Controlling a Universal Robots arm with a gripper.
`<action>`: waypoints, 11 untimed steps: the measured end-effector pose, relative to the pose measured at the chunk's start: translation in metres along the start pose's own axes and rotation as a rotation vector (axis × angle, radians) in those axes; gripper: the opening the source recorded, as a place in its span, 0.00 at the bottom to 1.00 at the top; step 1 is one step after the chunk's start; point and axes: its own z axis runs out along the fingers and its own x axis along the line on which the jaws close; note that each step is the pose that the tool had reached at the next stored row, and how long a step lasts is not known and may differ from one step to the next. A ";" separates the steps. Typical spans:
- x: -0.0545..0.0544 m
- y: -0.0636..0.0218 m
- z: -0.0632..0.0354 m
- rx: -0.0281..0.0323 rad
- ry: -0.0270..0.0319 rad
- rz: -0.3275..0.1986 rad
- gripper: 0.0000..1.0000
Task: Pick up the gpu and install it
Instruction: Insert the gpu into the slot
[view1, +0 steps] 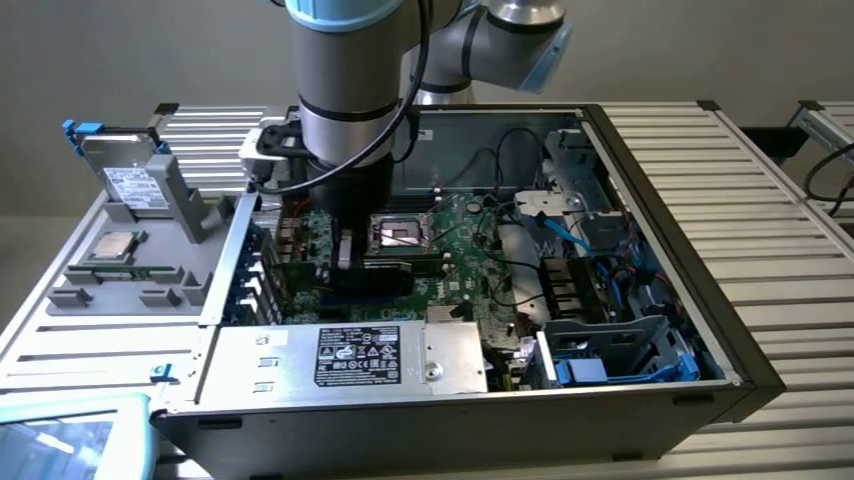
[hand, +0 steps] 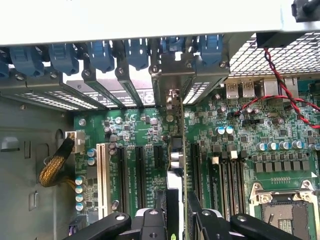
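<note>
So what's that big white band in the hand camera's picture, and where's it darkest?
Wrist view: the case rim is blown out white by glare, the case wall beside the motherboard lies dim, the gripper looks near black. Exterior view: the arm shades the motherboard under it; the processor socket glints.

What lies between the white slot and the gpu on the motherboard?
In the wrist view, black expansion slots lie side by side between the white slot and the gpu.
</note>
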 end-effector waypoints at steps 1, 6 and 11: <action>0.000 0.0000 -0.0001 -0.0003 0.0001 0.000 0.27; 0.000 -0.0001 -0.0003 -0.0018 0.0014 -0.001 0.27; 0.000 -0.0017 -0.0008 -0.0053 0.0010 -0.003 0.27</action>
